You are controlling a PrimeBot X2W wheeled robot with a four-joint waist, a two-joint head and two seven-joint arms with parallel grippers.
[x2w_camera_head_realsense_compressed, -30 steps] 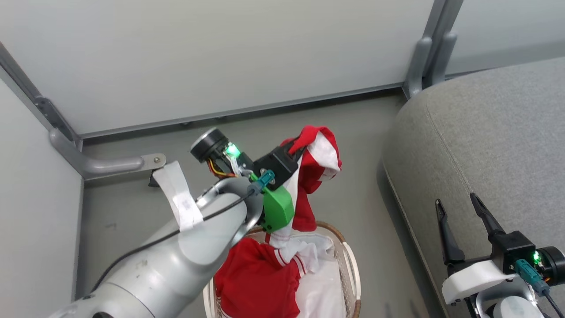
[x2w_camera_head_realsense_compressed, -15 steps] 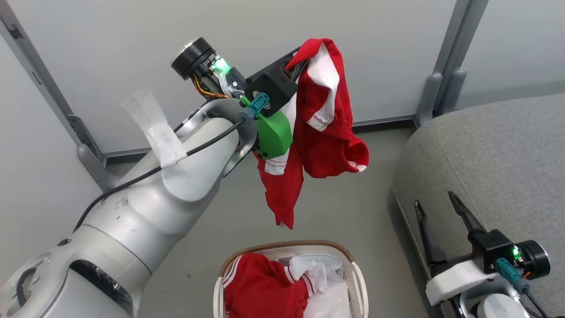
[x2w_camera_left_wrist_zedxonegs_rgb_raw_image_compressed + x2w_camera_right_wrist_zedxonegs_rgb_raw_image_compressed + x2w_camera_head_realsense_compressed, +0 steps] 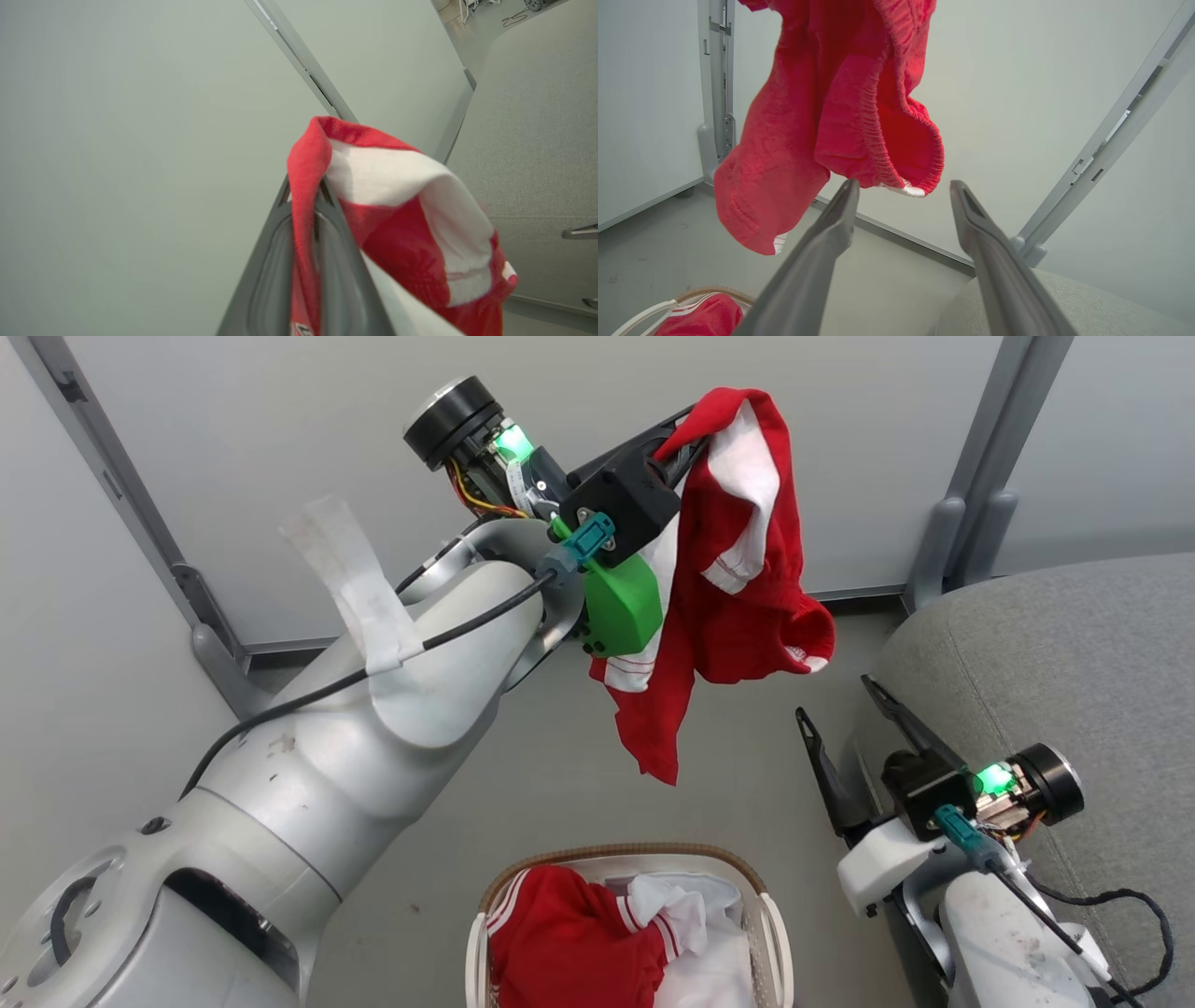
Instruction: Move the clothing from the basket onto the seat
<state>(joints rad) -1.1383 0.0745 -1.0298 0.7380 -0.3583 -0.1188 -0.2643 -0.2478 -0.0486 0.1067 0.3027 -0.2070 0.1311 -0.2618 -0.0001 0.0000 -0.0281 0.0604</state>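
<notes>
Clothing (image 3: 724, 625) hangs long-axis vertical, tip pointing down, pinched in left claw (image 3: 689, 434).

Even, diffuse light casts faint shadows on the floor (image 3: 560, 803); the head view is sharp, while the left wrist view blurs its near fingers (image 3: 271, 270) and clothing (image 3: 397, 233).

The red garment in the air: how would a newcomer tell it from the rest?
Follow the big silver arm up the head view. The left gripper is shut on a soft red garment with white panels, dangling above the floor. Other red clothing lies in the brown-rimmed white basket.
</notes>
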